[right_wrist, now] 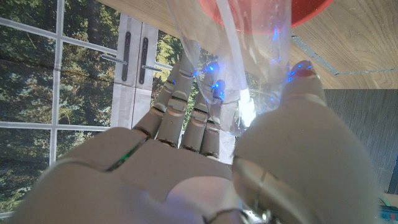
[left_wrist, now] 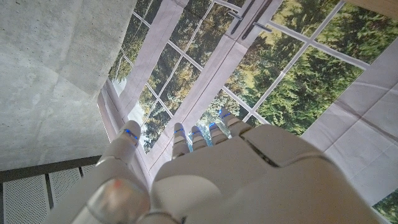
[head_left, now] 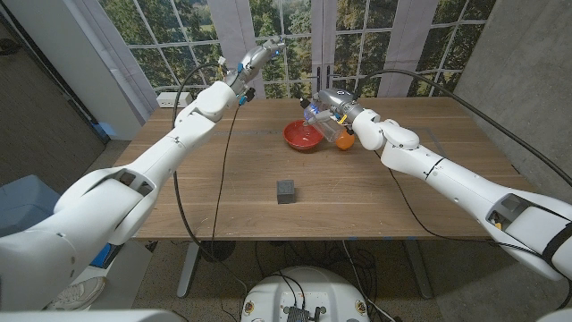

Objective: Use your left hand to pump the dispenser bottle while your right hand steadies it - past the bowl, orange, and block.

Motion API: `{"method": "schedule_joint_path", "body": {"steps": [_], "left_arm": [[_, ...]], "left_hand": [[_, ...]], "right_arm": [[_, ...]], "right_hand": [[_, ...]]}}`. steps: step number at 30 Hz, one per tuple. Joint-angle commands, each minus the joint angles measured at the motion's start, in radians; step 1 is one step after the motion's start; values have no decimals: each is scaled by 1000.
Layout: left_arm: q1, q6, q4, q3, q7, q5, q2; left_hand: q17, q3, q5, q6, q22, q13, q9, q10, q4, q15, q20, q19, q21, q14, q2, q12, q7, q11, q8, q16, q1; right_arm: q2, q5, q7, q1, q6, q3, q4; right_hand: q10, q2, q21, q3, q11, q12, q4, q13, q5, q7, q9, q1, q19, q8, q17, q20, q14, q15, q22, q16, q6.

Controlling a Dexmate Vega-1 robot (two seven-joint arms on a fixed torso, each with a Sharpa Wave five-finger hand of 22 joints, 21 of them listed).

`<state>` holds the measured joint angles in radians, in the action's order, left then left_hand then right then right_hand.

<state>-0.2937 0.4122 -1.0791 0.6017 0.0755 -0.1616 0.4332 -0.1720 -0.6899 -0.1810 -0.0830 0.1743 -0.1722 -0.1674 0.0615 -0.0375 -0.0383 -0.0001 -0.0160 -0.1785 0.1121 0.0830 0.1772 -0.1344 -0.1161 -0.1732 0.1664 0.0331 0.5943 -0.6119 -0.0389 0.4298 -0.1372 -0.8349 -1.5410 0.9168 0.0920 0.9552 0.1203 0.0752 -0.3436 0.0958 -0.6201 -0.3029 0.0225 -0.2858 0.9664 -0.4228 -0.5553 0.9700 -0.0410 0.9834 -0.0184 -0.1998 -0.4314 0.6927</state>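
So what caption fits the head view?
Right hand holds the clear dispenser bottle over the red bowl; left hand raised, empty.

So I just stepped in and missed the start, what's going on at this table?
The right hand grips a clear dispenser bottle, holding it tilted above the red bowl, with the orange just beside it. The left hand is raised in the air over the table's far side, fingers apart, holding nothing. A small dark block sits mid-table. No pumping yet.

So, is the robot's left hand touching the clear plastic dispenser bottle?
Apart. The head view shows the left hand raised near the window, far from the clear plastic dispenser bottle, which the right hand grips beside the red bowl.
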Motion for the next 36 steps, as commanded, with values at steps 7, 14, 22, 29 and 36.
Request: {"method": "schedule_joint_path", "body": {"steps": [7, 14, 22, 29, 36], "left_arm": [[42, 7, 52, 65, 35, 65, -28], [53, 43, 113, 72, 48, 52, -57], [73, 96, 173, 95, 42, 79, -80], [88, 118, 198, 118, 24, 119, -90], [105, 163, 266, 127, 34, 107, -123]], "left_hand": [[1, 14, -5, 47, 2, -2, -3, 52, -7, -12, -4, -70, 5, 75, 28, -3, -7, 0, 5, -3, -8], [2, 18, -5, 53, 3, -2, -3, 60, -11, -9, -3, -77, 3, 82, 22, -2, -10, 1, 4, -2, -8], [3, 21, -5, 54, 3, -2, -3, 61, -14, -7, -5, -86, 2, 88, 20, 1, -12, 2, 2, 0, -7], [2, 23, -5, 62, 3, -2, -3, 76, -16, -6, -6, -97, 1, 97, 20, -2, -18, 2, 2, 1, -7], [0, 30, -6, 76, 4, -2, -3, 90, -13, -6, -5, -110, -3, 109, 24, 1, -18, 3, 1, 5, -11]], "right_arm": [[-16, 1, 1, -13, -21, -4, 15], [-17, 0, -4, -21, -12, -10, 28], [-21, 9, 8, -28, -15, -12, 37], [-21, -7, -2, -30, -23, -20, 41], [-22, -1, 0, -36, -16, -21, 45]], "right_hand": [[130, -249, 17, 4, 117, 4, -6, -5, -7, -179, -3, 254, 6, -9, 10, -166, 141, -211, 1, 5, 192], [133, -248, 20, 3, 115, 4, -6, -7, -7, -178, -2, 255, 7, -8, 13, -166, 144, -211, 1, 6, 193], [133, -248, 23, 2, 116, 5, -6, -10, -7, -178, -2, 257, 10, -8, 16, -167, 147, -211, 2, 7, 195], [135, -248, 26, 1, 116, 5, -6, -14, -7, -174, 0, 258, 12, -8, 19, -167, 150, -211, 2, 8, 199], [139, -248, 30, 1, 116, 5, -6, -18, -8, -174, 0, 261, 14, -7, 22, -167, 153, -211, 2, 9, 199]]}}
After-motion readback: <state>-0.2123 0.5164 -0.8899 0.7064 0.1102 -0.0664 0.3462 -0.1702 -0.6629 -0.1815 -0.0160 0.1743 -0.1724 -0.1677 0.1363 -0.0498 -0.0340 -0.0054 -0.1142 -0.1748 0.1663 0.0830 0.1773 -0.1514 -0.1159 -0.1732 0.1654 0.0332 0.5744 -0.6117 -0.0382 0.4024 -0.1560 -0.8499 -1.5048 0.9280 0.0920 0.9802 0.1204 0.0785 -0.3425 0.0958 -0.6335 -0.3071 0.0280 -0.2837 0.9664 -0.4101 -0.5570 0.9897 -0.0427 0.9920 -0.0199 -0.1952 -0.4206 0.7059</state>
